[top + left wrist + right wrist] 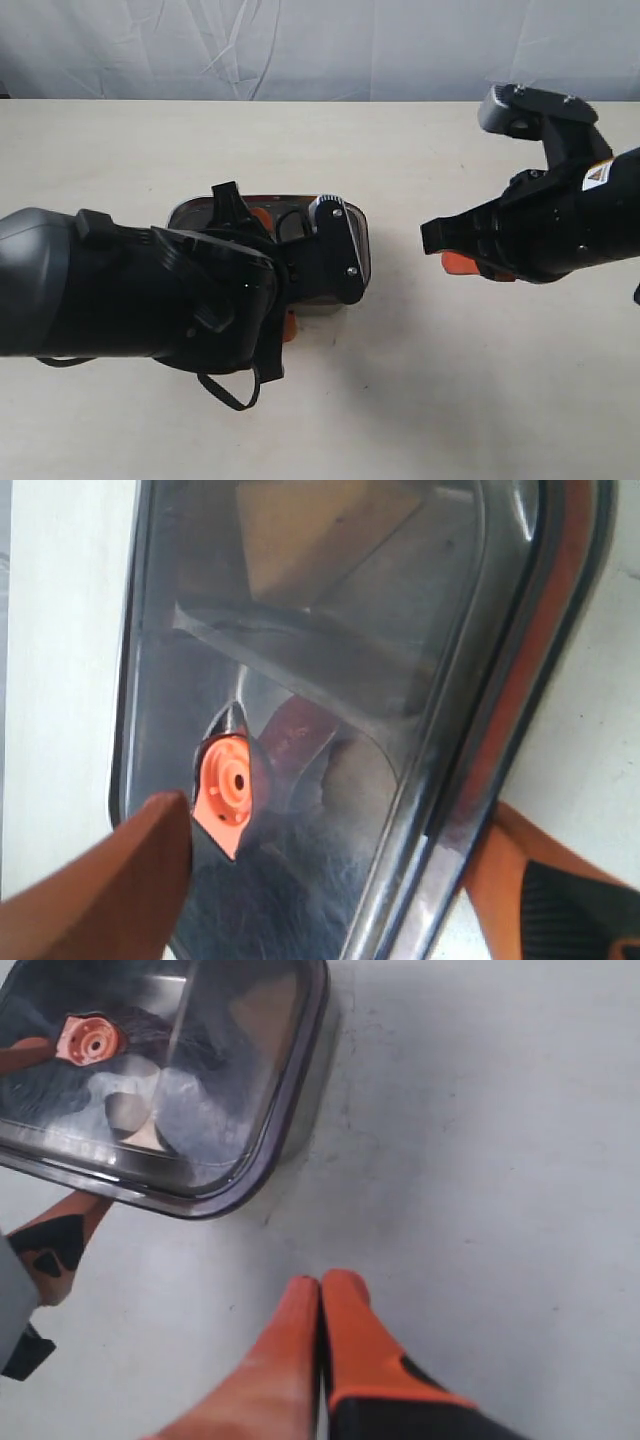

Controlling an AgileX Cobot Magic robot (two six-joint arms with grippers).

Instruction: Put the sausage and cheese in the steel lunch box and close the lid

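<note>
A pale table (430, 400) before a white cloth backdrop (300, 45) carries all we see. The steel lunch box (308, 1100) sits left of centre with the lid (360, 240) lying over it. Our left gripper (338, 810) is spread wide, one finger above the lid and the other outside its rim. Our right gripper (322, 1282), pinched together and empty, is well apart on the right. Through the tint we make out the cheese (300, 530) and the sausage (295, 735) on either side of the divider.

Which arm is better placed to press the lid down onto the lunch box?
Left: the left end effector is open right over the lid; the right end effector is shut, off to the side above the table.
</note>
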